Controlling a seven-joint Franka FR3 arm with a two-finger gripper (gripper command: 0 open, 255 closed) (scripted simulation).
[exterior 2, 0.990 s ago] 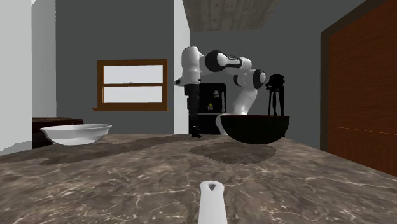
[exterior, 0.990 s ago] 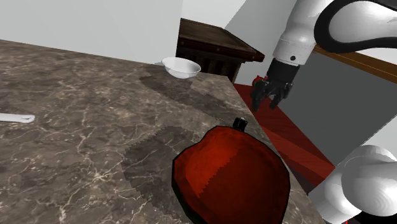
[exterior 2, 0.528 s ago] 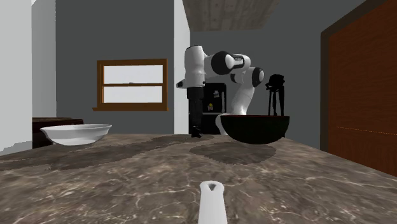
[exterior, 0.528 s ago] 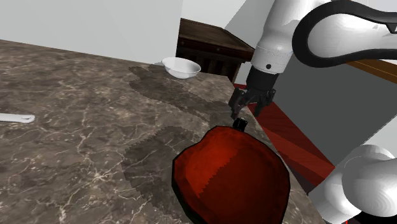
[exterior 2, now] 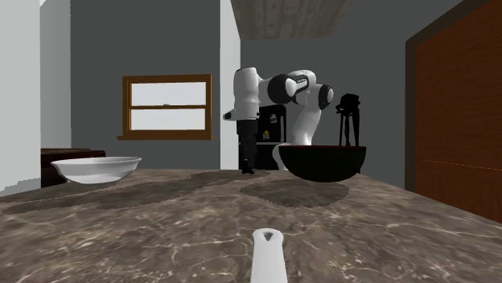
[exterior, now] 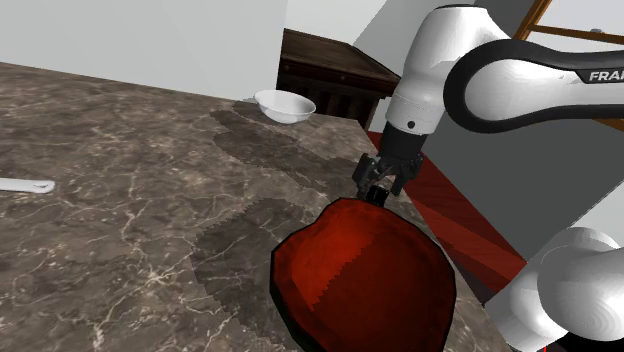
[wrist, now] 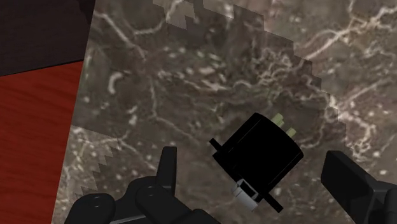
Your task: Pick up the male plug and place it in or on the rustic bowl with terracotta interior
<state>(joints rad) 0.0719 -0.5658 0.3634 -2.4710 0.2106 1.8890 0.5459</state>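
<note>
The male plug point(wrist: 257, 158) is a small black block with pale prongs, lying on the brown marble counter point(exterior: 150, 150) near its edge. My gripper point(wrist: 249, 160) is open and hangs just above the plug. Its fingers point(wrist: 167, 168) stand on either side of the plug without touching it. In the shoulder view the gripper point(exterior: 378, 186) is right behind the far rim of the bowl point(exterior: 360, 275), which is dark outside and deep red inside. In the second exterior view the gripper point(exterior 2: 248, 165) points down at the counter, left of the bowl point(exterior 2: 323, 162).
A white bowl point(exterior: 285, 105) stands at the counter's far corner, and a flat white object point(exterior: 25, 185) lies at the shoulder view's left. Beyond the counter edge are a red-brown floor point(wrist: 32, 127) and a dark wooden cabinet point(exterior: 330, 65).
The arm has swung in from beyond the counter edge and come down over the plug. The fingers have stayed open, and the plug and bowl have not moved.
</note>
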